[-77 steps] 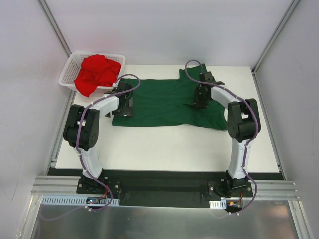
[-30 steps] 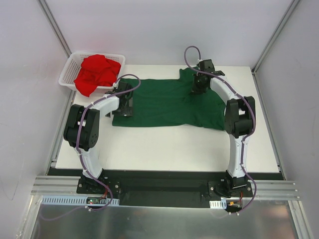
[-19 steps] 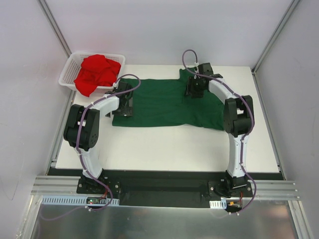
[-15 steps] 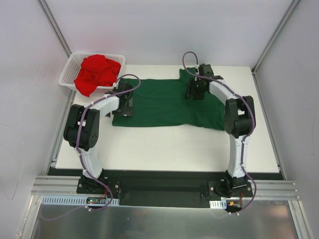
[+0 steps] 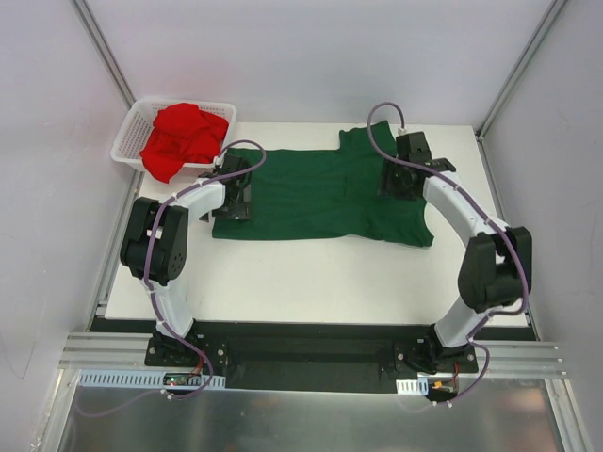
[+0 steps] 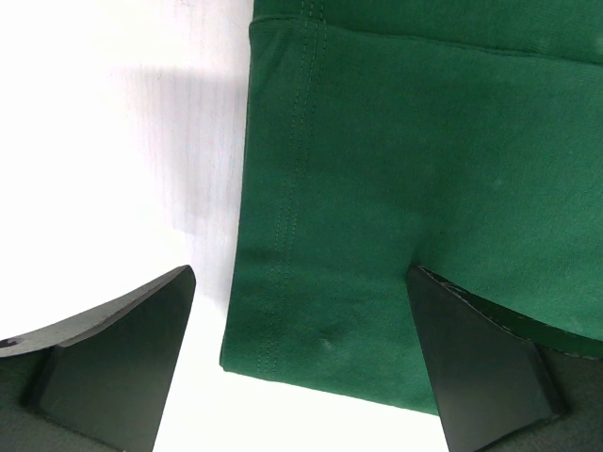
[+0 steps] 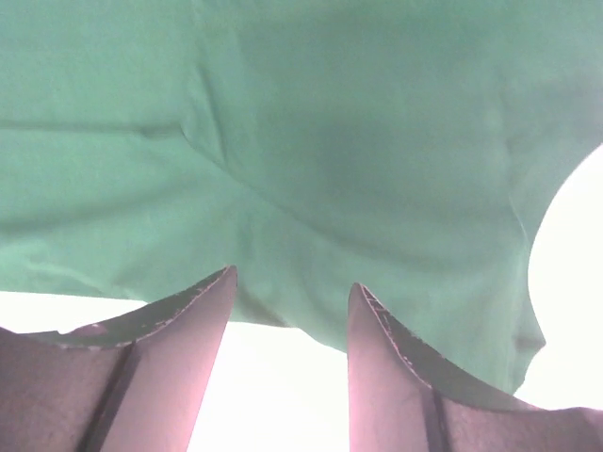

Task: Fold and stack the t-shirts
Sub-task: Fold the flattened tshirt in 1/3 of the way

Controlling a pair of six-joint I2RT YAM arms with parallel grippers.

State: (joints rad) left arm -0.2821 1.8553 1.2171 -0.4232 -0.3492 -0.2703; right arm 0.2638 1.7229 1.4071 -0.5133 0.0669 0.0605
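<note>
grippers over green t-shirt [image 5: 320,193]
left gripper [image 6: 300,278] spread wide at its left hem; right gripper [image 7: 292,282] fingers parted at its right edge.

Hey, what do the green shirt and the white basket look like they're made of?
Green t-shirt: soft matte knit cloth, likely cotton; stitched double hem, lies flat. Basket: seemingly rigid white plastic, open mesh walls.

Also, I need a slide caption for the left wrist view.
Open left gripper over the hemmed corner of the green t-shirt on a white table.
</note>
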